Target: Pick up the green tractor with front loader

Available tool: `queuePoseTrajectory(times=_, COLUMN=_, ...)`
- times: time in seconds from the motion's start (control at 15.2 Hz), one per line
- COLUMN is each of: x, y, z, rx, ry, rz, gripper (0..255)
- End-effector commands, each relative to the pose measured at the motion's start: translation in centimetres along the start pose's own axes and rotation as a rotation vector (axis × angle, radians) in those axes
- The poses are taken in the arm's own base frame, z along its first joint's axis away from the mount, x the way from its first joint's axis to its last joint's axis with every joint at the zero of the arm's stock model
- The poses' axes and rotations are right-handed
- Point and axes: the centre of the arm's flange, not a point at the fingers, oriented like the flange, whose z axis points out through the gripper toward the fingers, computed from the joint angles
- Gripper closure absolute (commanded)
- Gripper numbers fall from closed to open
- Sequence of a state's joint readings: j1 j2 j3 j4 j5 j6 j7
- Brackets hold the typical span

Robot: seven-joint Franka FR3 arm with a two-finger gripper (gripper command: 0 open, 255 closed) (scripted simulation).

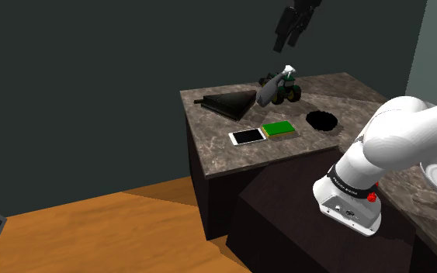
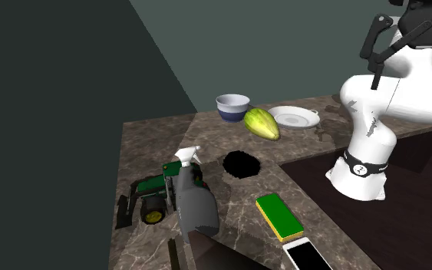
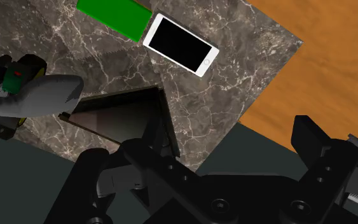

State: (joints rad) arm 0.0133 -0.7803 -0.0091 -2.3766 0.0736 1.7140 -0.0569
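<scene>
Because the green tractor (image 1: 292, 94) sits at the far edge of the counter (image 1: 216, 155) against a grey spray bottle (image 1: 270, 91), the gripper (image 1: 286, 40), jaws apart high above, should descend on its bottle-free side

Shoulder view looks across the tabletop (image 1: 232, 159) from beside the arm (image 1: 410, 132); second exterior view faces back, closer. Wrist view, overhead, shares the smartphone (image 1: 247, 136) with both.
</scene>
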Motion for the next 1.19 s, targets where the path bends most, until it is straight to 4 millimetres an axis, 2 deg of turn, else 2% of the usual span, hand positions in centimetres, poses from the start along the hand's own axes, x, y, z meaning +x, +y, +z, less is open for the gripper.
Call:
queuePoseTrajectory(times=0.0, x=0.0, y=0.0, z=0.0, rx=0.0, ry=0.0, rz=0.0, gripper=0)
queuePoseTrajectory(times=0.59, x=0.0, y=10.0, z=5.6, rx=-0.027, ry=-0.044, rz=-0.117, gripper=0)
queuePoseTrajectory(times=1.12, x=0.8, y=19.0, z=10.3, rx=-0.051, ry=-0.083, rz=-0.221, gripper=0)
